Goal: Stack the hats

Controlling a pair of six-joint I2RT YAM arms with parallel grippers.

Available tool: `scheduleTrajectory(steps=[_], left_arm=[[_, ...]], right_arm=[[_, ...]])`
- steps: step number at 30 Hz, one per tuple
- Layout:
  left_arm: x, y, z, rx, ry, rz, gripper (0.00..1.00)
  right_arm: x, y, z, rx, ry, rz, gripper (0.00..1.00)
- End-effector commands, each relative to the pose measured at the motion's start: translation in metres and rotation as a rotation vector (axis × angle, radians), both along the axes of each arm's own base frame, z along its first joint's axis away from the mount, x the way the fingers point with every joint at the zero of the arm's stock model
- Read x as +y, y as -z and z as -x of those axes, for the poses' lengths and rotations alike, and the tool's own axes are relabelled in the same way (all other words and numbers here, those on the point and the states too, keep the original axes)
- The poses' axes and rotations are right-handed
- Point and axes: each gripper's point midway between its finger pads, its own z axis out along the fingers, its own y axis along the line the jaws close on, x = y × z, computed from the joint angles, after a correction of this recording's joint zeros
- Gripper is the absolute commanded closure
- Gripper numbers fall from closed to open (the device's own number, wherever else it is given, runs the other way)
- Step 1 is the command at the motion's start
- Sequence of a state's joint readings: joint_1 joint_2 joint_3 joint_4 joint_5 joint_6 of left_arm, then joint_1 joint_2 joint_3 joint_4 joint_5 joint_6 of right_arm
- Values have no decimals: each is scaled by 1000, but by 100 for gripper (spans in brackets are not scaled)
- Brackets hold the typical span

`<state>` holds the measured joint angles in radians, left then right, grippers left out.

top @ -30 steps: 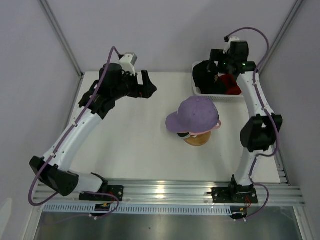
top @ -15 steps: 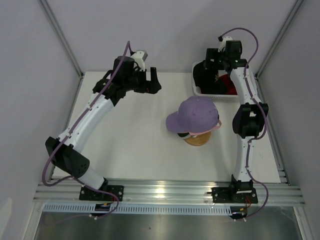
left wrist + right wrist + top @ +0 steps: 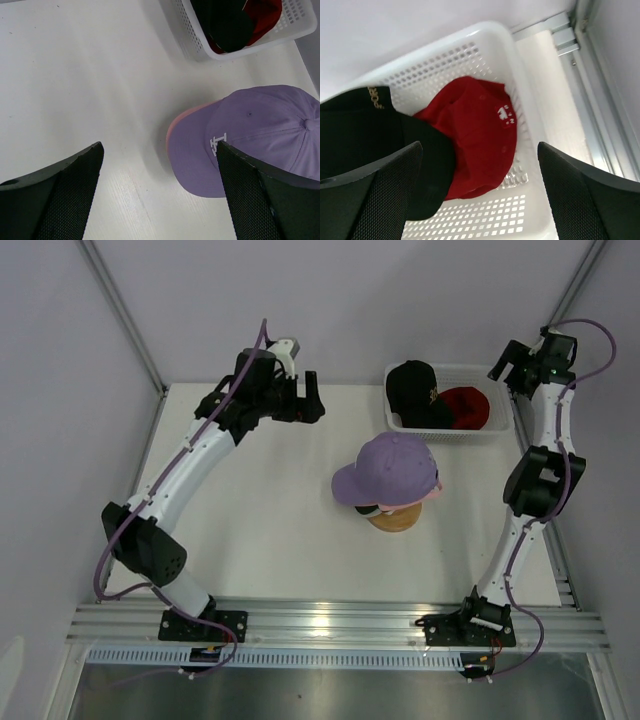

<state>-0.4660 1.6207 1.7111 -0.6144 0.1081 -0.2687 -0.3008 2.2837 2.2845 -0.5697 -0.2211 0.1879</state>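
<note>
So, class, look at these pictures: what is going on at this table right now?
Two robot arms are stacking caps. A lavender cap tops the pile on the wooden stand, with a pink cap showing its brim underneath. A black cap and a red cap lie in the white basket, not yet stacked. The right tool hovers open and empty above the basket. The left tool is open and empty over the table.
</note>
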Motion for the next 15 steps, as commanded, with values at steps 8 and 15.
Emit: scheduleTrajectory(steps=[8, 15], left_arm=[[4, -8, -18, -21, -37, 4, 4], [10, -2, -25, 7, -43, -23, 5]], right_arm=[[44, 64, 3, 155, -167, 41, 2], [38, 116, 9, 328, -92, 272, 4]])
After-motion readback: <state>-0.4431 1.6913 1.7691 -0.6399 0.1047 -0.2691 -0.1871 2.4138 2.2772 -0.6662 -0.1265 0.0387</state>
